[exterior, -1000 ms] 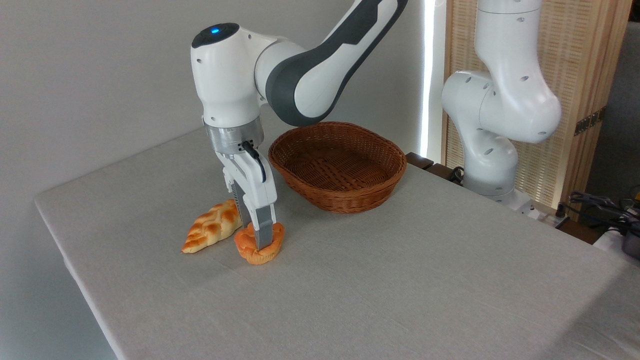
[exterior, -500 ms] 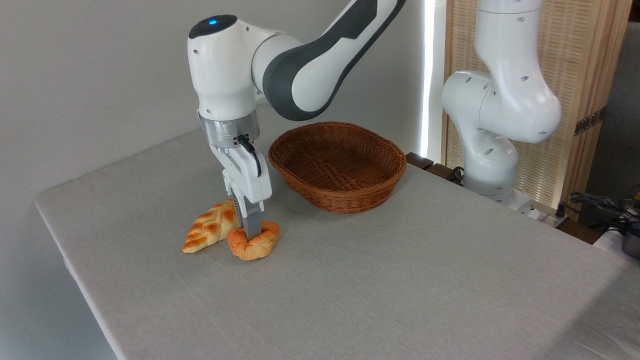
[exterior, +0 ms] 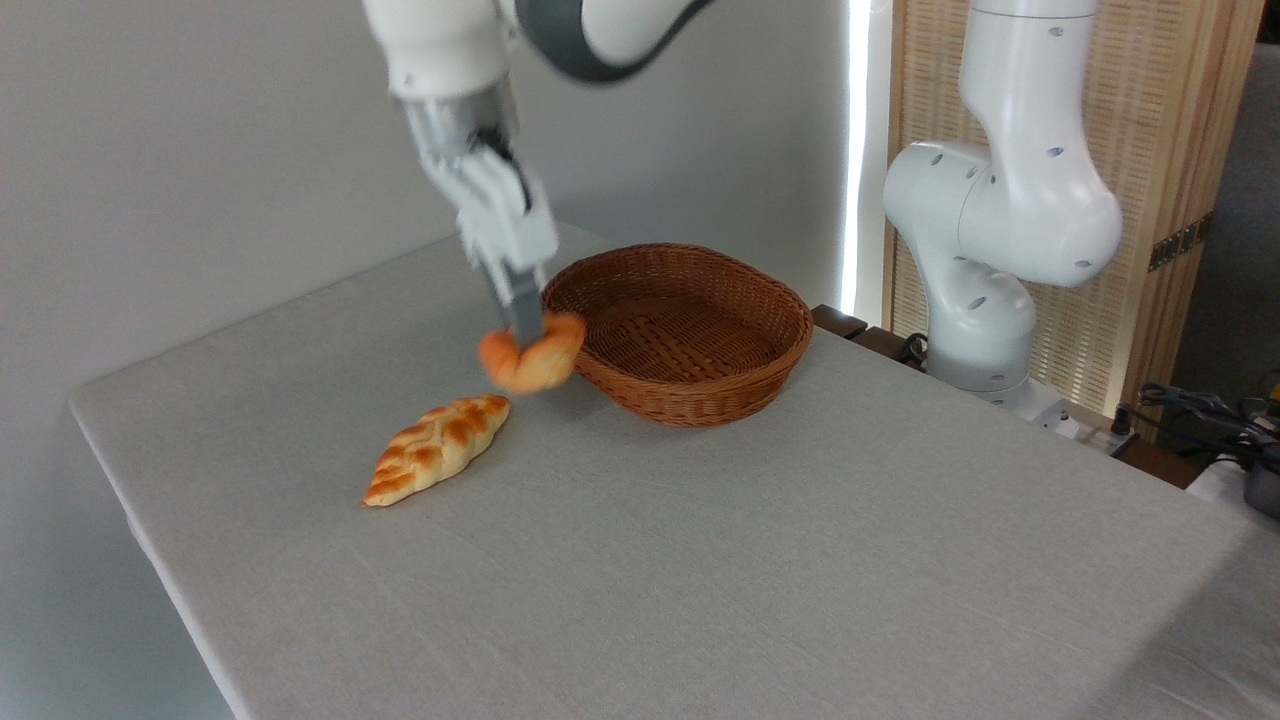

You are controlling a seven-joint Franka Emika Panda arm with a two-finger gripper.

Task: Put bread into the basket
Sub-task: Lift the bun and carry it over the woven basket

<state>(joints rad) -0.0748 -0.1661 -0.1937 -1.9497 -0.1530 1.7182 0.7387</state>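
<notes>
The bread (exterior: pixel 532 358), a small round orange-brown bun, hangs in the air above the table, squeezed between the fingers of my gripper (exterior: pixel 525 330), which is shut on it. It is slightly blurred by motion. It hovers just left of the near-left rim of the basket (exterior: pixel 676 333), an oval brown wicker basket standing at the back middle of the table with nothing visible inside.
A pale-golden braided loaf (exterior: pixel 437 448) lies on the grey tablecloth (exterior: pixel 700 560) below and left of the held bun. The arm's white base (exterior: pixel 990 230) rises at the right behind the table. Cables and dark gear (exterior: pixel 1215 420) sit at the far right edge.
The gripper has lifted the bun off the table beside the braided loaf and carried it up and to the right, toward the basket's rim. The loaf stayed put.
</notes>
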